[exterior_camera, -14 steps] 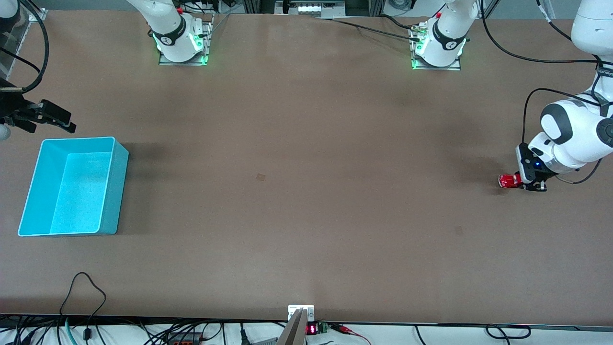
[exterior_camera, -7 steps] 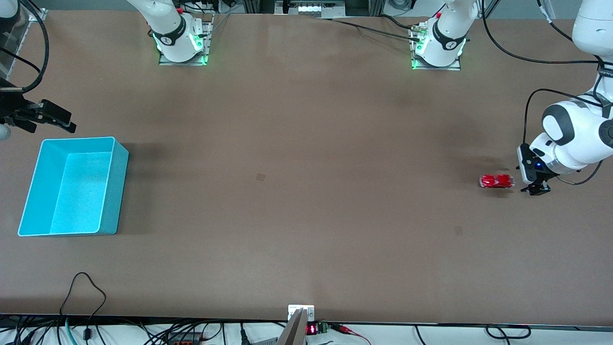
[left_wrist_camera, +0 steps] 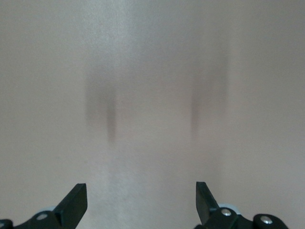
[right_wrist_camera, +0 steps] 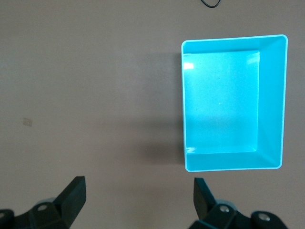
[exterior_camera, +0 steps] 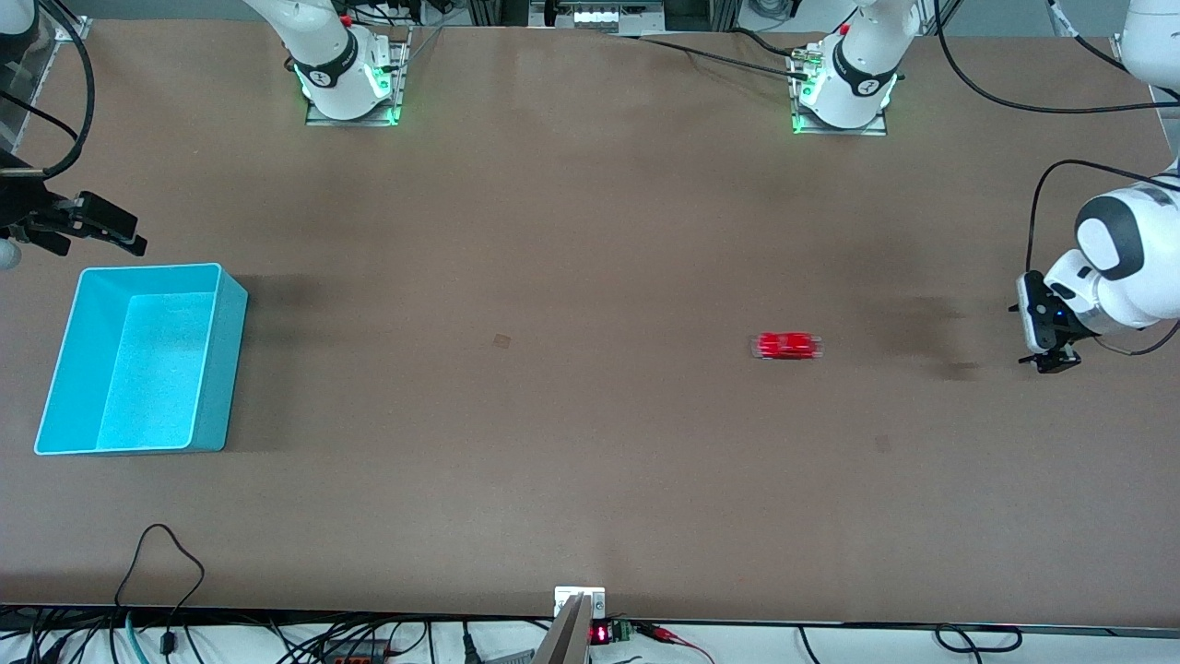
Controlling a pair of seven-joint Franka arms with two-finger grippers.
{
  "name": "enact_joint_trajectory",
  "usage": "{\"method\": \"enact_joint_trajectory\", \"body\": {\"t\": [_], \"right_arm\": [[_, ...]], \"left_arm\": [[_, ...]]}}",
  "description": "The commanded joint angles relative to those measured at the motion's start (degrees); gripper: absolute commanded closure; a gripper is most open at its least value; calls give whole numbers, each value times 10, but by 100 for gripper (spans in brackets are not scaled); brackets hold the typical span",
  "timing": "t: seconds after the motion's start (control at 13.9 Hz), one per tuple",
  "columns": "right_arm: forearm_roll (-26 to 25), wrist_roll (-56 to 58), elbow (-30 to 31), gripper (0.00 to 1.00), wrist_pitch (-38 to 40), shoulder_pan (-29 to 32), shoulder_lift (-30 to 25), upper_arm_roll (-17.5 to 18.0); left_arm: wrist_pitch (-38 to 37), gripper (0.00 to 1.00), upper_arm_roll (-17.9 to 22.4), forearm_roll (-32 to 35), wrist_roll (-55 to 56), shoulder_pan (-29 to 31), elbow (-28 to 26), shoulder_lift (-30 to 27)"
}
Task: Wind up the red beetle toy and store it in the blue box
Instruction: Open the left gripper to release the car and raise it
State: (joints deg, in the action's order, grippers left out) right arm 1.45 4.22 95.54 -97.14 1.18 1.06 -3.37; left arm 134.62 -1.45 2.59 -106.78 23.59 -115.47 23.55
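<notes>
I saw the red beetle toy (exterior_camera: 786, 346) alone on the table (exterior_camera: 590, 461), blurred, well apart from the blue box (exterior_camera: 138, 360) at the right arm's end. My left gripper (exterior_camera: 1049, 361) was released and empty. My right gripper (exterior_camera: 106, 231) waited spread apart near the box.

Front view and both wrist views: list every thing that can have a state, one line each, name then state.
Tiny glossy red beetle toy car: free on the bare table, upright, motion-blurred, held by neither claw.
Light blue rectangular plastic box: upright, empty, at the right arm's end.
Left claw: open, empty, low over the table at the left arm's end.
Right claw: open, empty, waiting above the box's rim.
</notes>
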Motion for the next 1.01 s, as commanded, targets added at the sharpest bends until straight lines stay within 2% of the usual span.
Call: {"method": "enact_joint_trajectory", "body": {"t": [0.0,0.5,0.93], "right_arm": [[-7,-9,4,0,5,-1,-5,3],[-7,-10,4,0,5,-1,-5,3],[-7,-10,4,0,5,-2,-4,3]], "left_arm": [[-40,0,0,8,26,9,-4,-37],[-134,0,3,8,133,21,-2,-96],[-208,0,3,8,202,21,31,-101]]}}
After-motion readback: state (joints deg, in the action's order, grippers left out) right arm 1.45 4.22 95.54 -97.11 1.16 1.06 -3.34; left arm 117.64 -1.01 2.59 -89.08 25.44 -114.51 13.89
